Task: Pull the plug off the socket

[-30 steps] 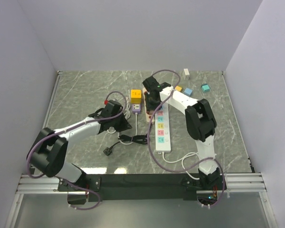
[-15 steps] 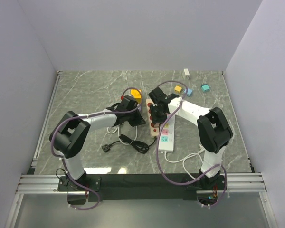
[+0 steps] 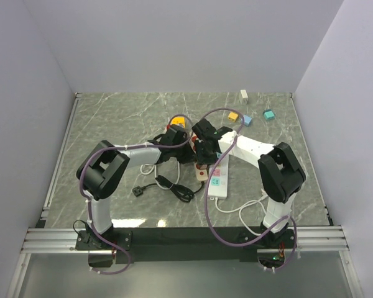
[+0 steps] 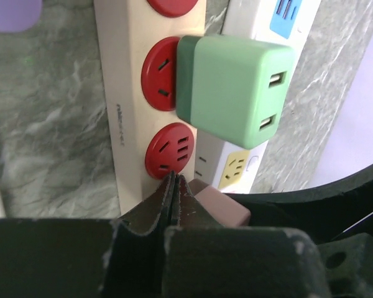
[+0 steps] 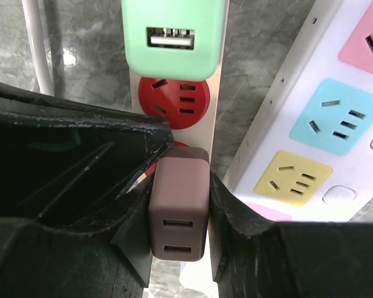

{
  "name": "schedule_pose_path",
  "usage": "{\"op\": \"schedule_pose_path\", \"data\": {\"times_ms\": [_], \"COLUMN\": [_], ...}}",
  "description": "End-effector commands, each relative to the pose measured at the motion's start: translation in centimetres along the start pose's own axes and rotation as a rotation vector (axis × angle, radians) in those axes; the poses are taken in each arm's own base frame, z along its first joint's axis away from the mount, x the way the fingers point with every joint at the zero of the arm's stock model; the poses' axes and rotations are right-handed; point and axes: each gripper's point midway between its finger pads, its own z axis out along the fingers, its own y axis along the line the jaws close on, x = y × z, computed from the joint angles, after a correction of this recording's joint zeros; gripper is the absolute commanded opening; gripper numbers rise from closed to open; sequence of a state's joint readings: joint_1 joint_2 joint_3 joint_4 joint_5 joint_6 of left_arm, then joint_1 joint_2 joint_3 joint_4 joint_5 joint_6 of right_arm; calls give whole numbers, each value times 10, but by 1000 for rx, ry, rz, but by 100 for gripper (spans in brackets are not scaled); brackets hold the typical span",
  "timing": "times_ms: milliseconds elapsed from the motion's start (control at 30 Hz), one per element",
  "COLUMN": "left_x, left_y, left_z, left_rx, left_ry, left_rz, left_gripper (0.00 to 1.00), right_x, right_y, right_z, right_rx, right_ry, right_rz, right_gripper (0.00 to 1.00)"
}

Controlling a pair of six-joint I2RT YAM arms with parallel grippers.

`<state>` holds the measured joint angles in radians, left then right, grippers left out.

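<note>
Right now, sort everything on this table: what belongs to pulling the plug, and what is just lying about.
Job: brown plug, clamped in the right gripper; beige strip with red sockets; left gripper, shut, at that strip.

Lying about: green charger in the same strip; white strip; black cable; small blocks at the far edge.
</note>
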<state>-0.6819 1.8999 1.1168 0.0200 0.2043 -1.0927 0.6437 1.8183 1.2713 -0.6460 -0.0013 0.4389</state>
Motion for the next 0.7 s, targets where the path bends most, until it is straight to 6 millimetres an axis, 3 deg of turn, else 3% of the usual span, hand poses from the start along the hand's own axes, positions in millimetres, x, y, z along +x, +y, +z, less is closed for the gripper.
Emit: {"op": "schedule_pose_path", "data": {"times_ms": [0,133,300,400,667], "left_x": [19,39,61,69,75], "left_y": [39,88,132,145,157], "left_z": [17,21,22,21,24], "left_rx": [-118,-279,-379,-405,-435], "left_ry": [41,108,161,179,206], "left_rz": [-6,-9,-23,-25,1], "left_gripper": [0,0,0,0,0], "right_x": [10,-17,-51,-61,-70], "right_y": [24,30,26,23,19], "right_z": [-15,-46,-79,-84,-82], "right_rx": [-71,-67,-34,-36,-94], "right_ry": [45,-35,-143,-171,-208], "right_rz": [-15,8,63,89,168], "right_gripper": [0,0,0,0,0]}}
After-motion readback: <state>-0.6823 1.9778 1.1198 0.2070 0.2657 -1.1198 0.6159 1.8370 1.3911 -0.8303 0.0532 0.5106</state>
